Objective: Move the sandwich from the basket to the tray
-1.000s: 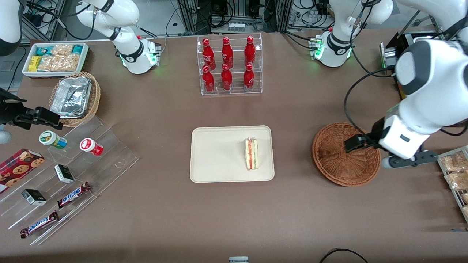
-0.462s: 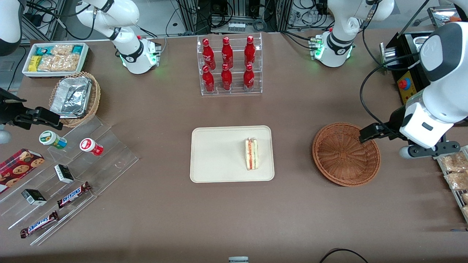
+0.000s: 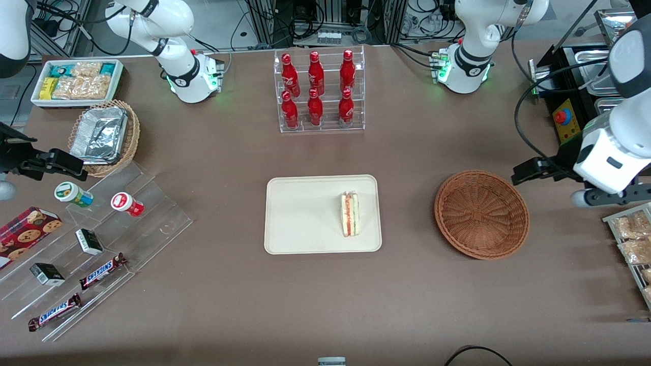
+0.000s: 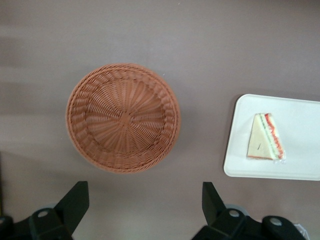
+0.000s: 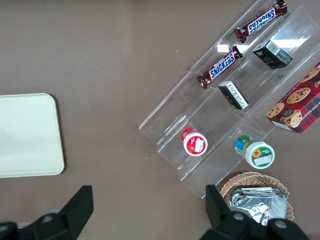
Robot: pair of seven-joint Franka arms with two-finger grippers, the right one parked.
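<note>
The sandwich (image 3: 350, 214) (image 4: 266, 137), a tan wedge with red, white and green filling, lies on the cream tray (image 3: 300, 213) (image 4: 300, 110), on the part of it nearest the basket. The reddish-brown wicker basket (image 3: 481, 214) (image 4: 123, 117) stands beside the tray with nothing in it. My gripper (image 3: 605, 197) (image 4: 143, 185) hangs above the bare table beside the basket, toward the working arm's end. It is open, jaws wide apart, nothing between them.
A clear rack of red bottles (image 3: 319, 91) stands farther from the camera than the tray. A wire rack of snack bags (image 3: 630, 244) and a black box with a red button (image 3: 562, 117) sit near my gripper. A stepped acrylic stand (image 3: 101, 239) lies toward the parked arm's end.
My gripper has drawn away from above the basket's rim toward the working arm's end of the table, staying open. Sandwich, tray and basket have not moved.
</note>
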